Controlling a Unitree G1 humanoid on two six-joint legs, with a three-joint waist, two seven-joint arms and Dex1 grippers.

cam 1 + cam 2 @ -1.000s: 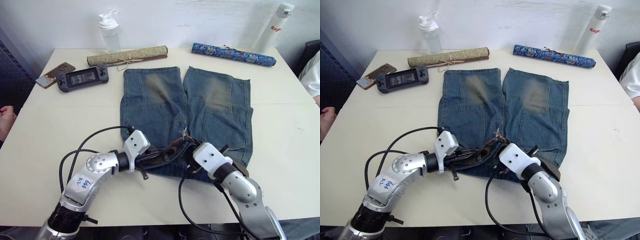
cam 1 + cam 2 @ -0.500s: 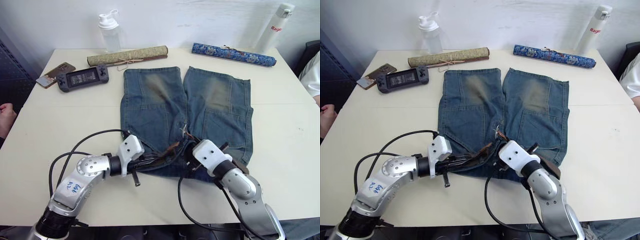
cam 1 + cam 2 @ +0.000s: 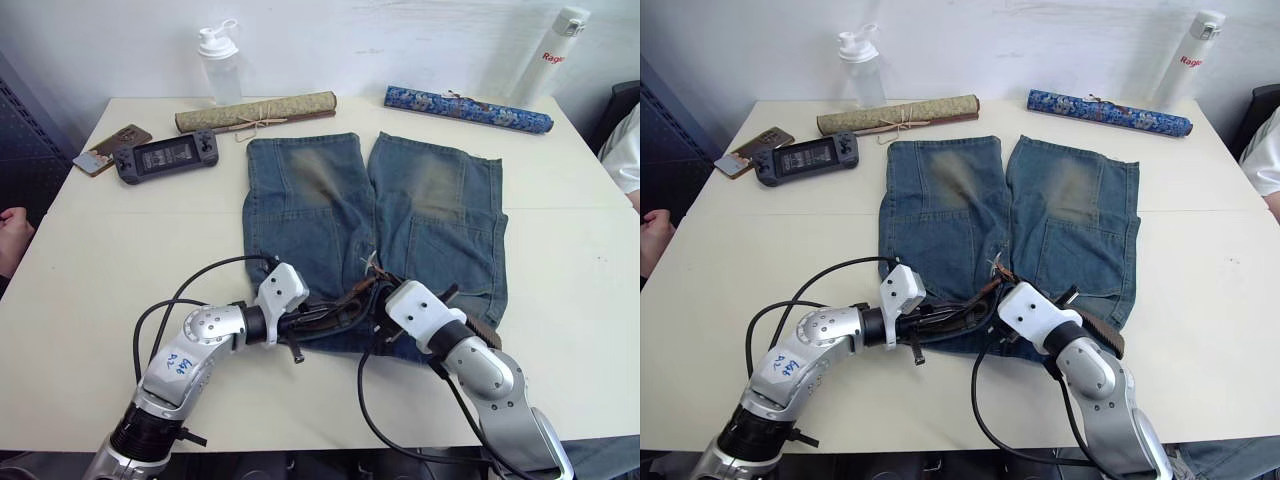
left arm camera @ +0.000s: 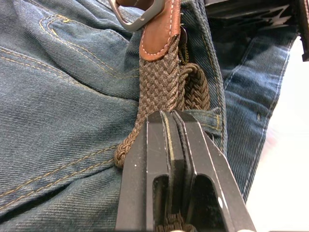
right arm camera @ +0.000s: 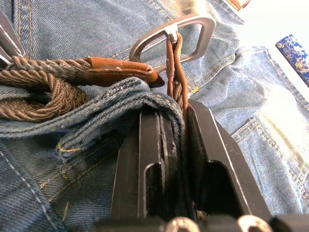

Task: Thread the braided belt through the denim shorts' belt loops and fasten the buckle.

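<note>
Faded blue denim shorts (image 3: 375,225) lie waistband-near on the table, left gripper (image 4: 170,121) clamped on the olive-brown braided belt (image 4: 161,79) there, right gripper (image 5: 164,116) pinching denim plus strap just below the square silver buckle (image 5: 176,34), a belt loop visible by the bunched cloth.

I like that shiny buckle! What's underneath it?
Under the buckle lie the denim shorts. Whatever is beneath the shorts is covered. Both grippers, left and right, pinch the belt.
</note>
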